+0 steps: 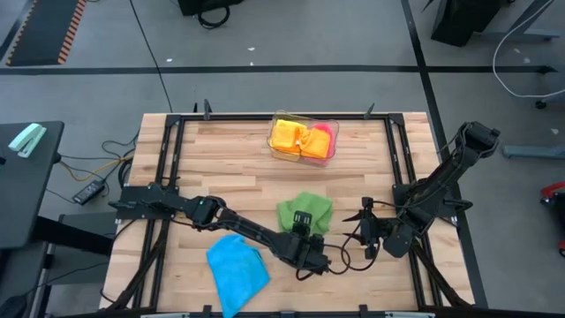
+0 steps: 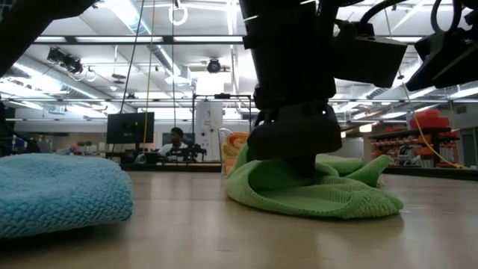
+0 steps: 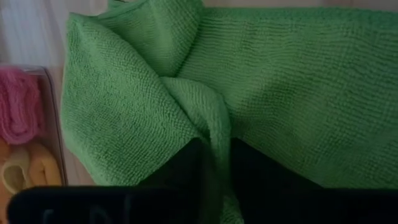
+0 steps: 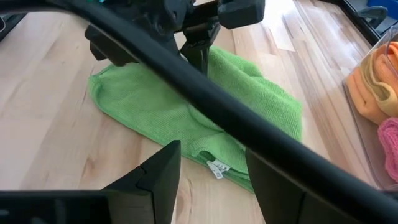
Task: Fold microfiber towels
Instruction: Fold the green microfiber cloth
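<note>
Here the green towel [image 1: 305, 210] lies crumpled near the middle of the table [image 1: 229, 177], and the left gripper [image 3: 214, 165] pinches a raised fold of it between its 2 fingers; a small white label [image 4: 216, 167] sits at the towel's edge, its writing too small to read. The right gripper [image 4: 208, 177] hovers just beside the towel with its fingers apart, a blue towel [image 1: 237, 268] lies near the front edge, and orange, yellow and pink towels [image 1: 303, 139] fill the clear tray [image 1: 275, 150] at the back

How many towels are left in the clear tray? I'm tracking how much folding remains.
3 show: a yellow towel at the tray's left, an orange towel in the middle, a pink towel at the right; more may hide beneath.
</note>
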Tool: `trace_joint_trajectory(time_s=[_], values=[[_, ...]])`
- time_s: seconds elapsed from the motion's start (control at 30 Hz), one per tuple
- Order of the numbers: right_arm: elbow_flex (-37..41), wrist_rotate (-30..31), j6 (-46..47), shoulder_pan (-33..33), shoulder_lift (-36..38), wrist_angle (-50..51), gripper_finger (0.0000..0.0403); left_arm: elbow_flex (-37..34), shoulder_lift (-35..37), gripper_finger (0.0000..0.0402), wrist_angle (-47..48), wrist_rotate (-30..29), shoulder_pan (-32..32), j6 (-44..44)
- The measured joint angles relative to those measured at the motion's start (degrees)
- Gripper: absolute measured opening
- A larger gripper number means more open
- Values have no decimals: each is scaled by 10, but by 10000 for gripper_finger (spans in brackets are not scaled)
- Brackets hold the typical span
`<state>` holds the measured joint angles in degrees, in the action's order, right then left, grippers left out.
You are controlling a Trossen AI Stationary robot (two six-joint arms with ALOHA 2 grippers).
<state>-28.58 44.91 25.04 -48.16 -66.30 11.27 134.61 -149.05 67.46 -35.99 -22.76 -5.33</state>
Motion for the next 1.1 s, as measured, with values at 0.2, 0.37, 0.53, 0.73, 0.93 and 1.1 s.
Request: trace_joint_trajectory(time_s=[0.2, 0.37, 0.53, 0.73, 0.93, 1.1], values=[[0, 0, 1, 0, 0, 0, 190, 0, 0, 39, 0, 0, 0, -2], [0, -11, 0, 0, 0, -4, 190, 2, 16, 18, 6, 0, -2, -15], [0, -15, -42, -9, -4, -50, 190, 4, 59, 19, 3, -14, -10, -53], [0, 16, -123, -19, -25, -126, 190, 4, 101, 13, -18, -23, -13, -64], [0, 52, -187, -19, -52, -186, 190, 4, 129, 37, -81, -41, -12, -41], [-1, 62, -223, -19, -61, -220, 190, 3, 130, 18, -118, -43, -10, -3]])
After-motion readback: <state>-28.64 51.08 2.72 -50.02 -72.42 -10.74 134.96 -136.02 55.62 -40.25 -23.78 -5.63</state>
